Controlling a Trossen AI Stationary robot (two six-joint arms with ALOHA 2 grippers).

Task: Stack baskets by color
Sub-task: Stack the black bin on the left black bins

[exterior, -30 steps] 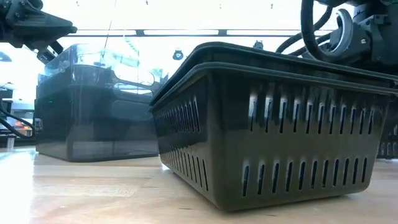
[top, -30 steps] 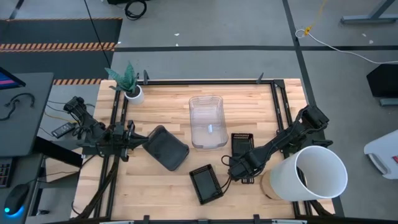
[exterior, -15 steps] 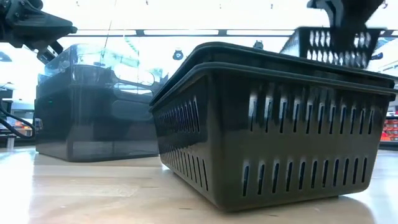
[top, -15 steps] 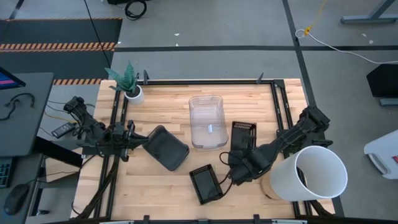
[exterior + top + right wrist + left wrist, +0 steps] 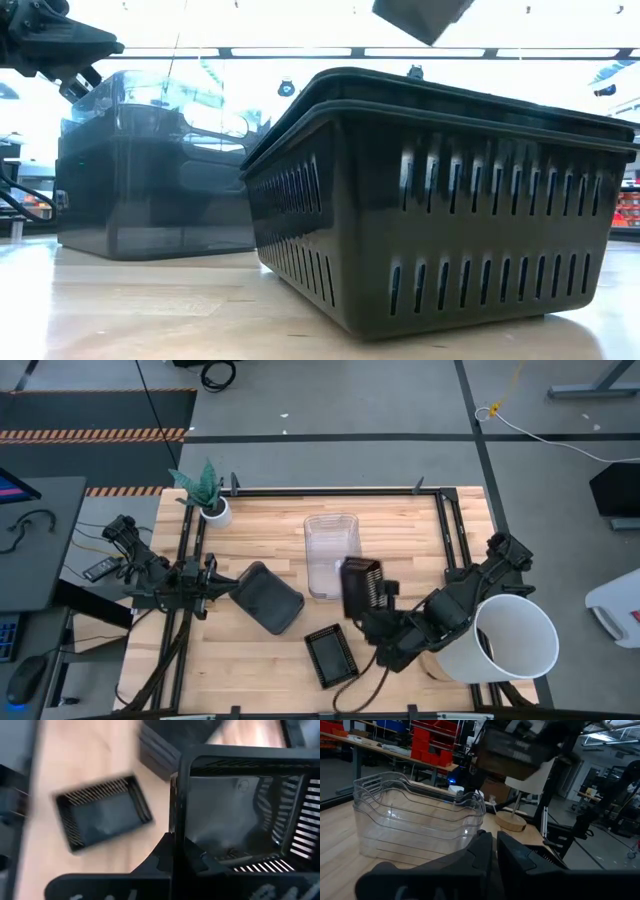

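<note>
My right gripper (image 5: 381, 619) is shut on a black mesh basket (image 5: 361, 586), held in the air above the table's middle; its corner shows at the top of the low view (image 5: 420, 14). Two more black mesh baskets (image 5: 331, 656) sit nested on the table near the front edge, seen close up in the low view (image 5: 440, 200). A stack of clear baskets (image 5: 333, 555) stands at the far middle. My left gripper (image 5: 223, 588) is at the left, at the rim of the smoky grey basket (image 5: 268, 598), which rests on its bottom. My left gripper meets the smoky grey basket at its left rim (image 5: 82, 92), coming level from the table's left. Its fingers (image 5: 482, 847) are nearly together; the spot between them does not show. The basket stands on the table. My right gripper pinches the black mesh basket's end wall at the rim (image 5: 177, 832), one finger inside and one outside. The fingers slant down from the near right. The basket is lifted clear and hangs tilted.
A large white bucket (image 5: 506, 640) stands at the near right beside my right arm. A small white pot with a green plant (image 5: 212, 508) stands at the far left corner. Dark frame rails (image 5: 445, 520) run along the table's sides.
My right gripper has risen and gone toward the table's left, tipping as it went. The black mesh basket, which stood on the table right of the clear baskets, is now lifted clear and tilted, nearer the clear stack.
</note>
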